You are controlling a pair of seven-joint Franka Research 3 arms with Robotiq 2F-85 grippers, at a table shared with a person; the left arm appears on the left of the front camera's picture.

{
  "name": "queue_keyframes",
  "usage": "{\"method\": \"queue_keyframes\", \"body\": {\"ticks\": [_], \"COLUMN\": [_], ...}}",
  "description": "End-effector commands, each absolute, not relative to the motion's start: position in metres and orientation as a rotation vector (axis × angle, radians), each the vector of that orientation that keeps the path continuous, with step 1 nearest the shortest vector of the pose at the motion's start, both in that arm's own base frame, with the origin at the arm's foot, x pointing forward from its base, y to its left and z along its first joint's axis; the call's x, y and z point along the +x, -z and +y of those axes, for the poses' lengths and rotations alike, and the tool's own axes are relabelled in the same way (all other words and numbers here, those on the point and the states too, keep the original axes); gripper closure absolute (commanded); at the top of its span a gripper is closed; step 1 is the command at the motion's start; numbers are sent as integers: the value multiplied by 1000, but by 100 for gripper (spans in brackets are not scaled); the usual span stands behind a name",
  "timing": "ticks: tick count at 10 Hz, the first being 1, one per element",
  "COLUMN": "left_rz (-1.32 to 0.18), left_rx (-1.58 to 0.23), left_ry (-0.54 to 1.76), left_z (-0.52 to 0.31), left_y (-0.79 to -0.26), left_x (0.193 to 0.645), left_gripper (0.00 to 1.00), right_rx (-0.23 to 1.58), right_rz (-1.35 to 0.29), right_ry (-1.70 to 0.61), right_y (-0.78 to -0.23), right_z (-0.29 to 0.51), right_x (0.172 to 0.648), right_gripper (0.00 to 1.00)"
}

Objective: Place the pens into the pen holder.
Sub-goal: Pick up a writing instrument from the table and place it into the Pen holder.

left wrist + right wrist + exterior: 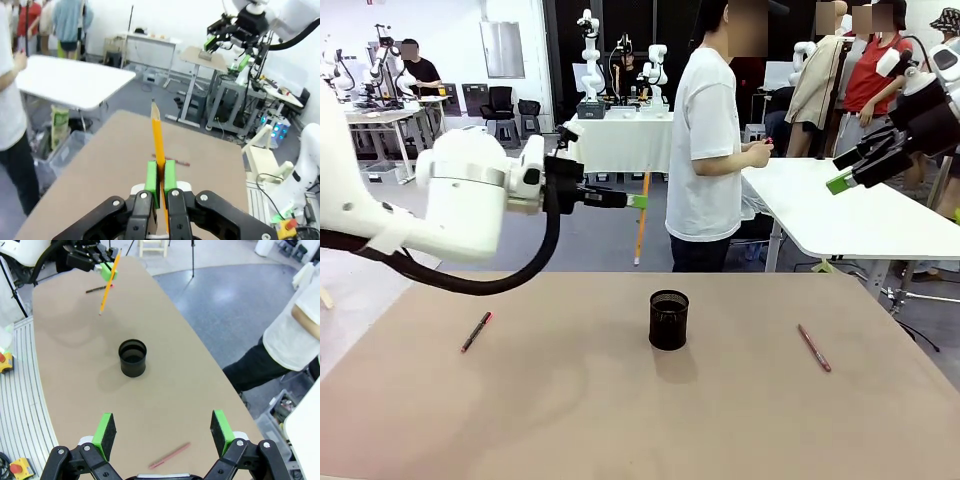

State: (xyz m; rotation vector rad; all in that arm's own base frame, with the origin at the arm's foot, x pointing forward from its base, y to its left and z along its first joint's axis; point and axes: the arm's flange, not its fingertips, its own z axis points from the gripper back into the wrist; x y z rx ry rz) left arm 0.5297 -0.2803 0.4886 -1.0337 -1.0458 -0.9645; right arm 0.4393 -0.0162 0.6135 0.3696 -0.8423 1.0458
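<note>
The broad tan tabletop [570, 420] lies under me, and I take every place from the small black wire-mesh cylindrical pen holder [668, 320] standing upright near its middle; a person in a white T-shirt [705, 150] stands beyond the holder, off the table's far edge, side-on to me; my left gripper [636, 200] hangs in the air above the holder and a little to its left, its green pads pressed together on the yellow-orange pencil [641, 225], which runs nearly upright with its sharpened tip upward; my right gripper [850, 170] is raised high to the holder's right, jaws spread wide with nothing between them; the black pen with a pink-red end [476, 331] lies flat well to the holder's left; the reddish-brown pen [814, 348] lies flat well to its right.
</note>
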Motion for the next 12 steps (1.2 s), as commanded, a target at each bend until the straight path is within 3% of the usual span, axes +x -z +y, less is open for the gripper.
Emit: {"method": "queue_keyframes", "body": {"ticks": [1,4,8,12], "left_rz": [-1117,-1190,-1142,-1110], "left_rx": [-1085,-1022,-1126,-1113], "left_ry": [1001,1029,1043,1022], "left_z": [-297,-317,-319,-320], "left_y": [-464,-420,-387,-360], "left_x": [541,544,550,556], "left_gripper": [100,100,100,100], "right_rx": [376,376,376,376], "right_rz": [-856,-856,-856,-856], "right_ry": [-1054,-1054,-1054,-1054], "right_y": [-614,-614,-614,-614], "right_z": [-16,-16,-16,-16], "right_x": [440,440,440,440], "right_gripper": [0,0,0,0]}}
